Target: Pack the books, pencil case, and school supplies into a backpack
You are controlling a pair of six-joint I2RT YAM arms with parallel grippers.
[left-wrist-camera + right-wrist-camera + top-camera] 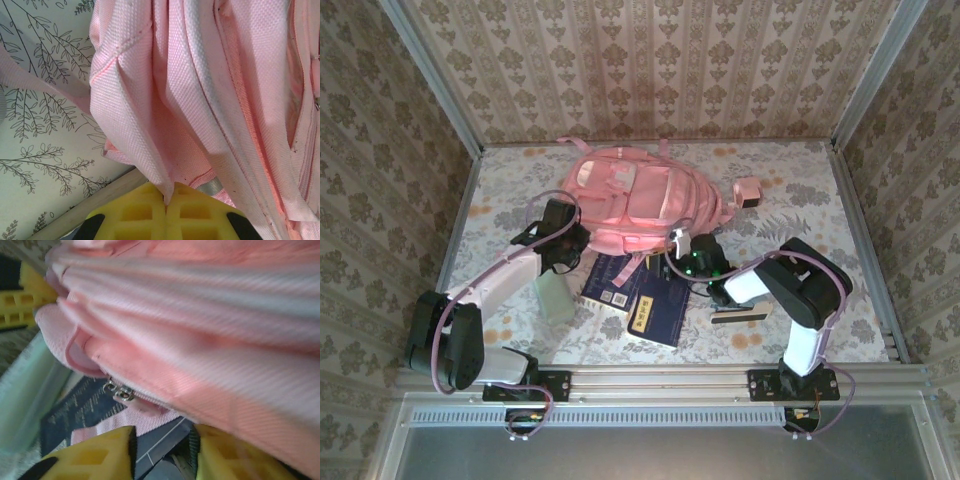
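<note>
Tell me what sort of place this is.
Probably a staged robot test booth, not a real room: wallpapered panels in a metal frame box in a cloth-covered table, with left arm and right arm bolted to a rail.

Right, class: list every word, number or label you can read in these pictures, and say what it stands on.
Nothing is legible.
Yellow labels on the navy books: too small to read.
Pale print lines on a navy cover, right wrist view: blurred.
Pink backpack: no lettering visible.
</note>
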